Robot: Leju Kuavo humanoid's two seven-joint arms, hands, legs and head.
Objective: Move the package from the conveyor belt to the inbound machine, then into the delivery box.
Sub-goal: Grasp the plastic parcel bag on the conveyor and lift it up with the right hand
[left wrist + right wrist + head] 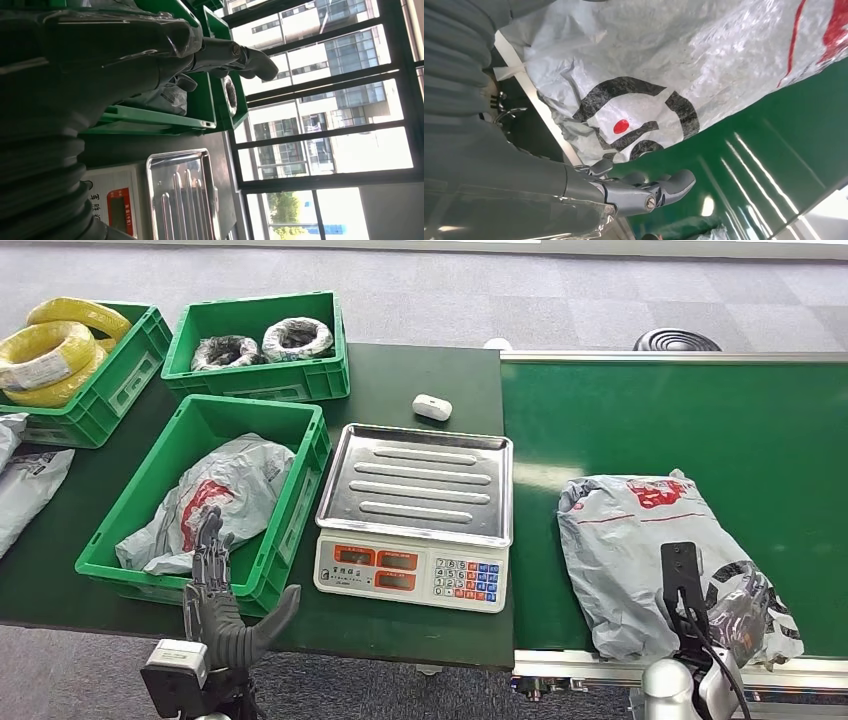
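A grey package (640, 540) with red and black print lies on the green conveyor belt (700, 420), its near edge reaching the belt's front rim. My right hand (738, 625) is at the package's near right corner, partly hidden behind its wrist unit. In the right wrist view the hand (624, 192) has its fingers stretched out beside the package (649, 65), with nothing in it. The scale (415, 500) with a steel tray stands left of the belt. A green box (300, 500) holding another grey package (225, 490) stands left of the scale. My left hand (218, 605) is raised and open at that box's front edge.
At the back left a green crate (125, 370) holds yellow coils, and a second crate (260, 380) holds wrapped rings. A small white device (432, 407) lies behind the scale. Grey bags (25, 485) lie at the table's left edge.
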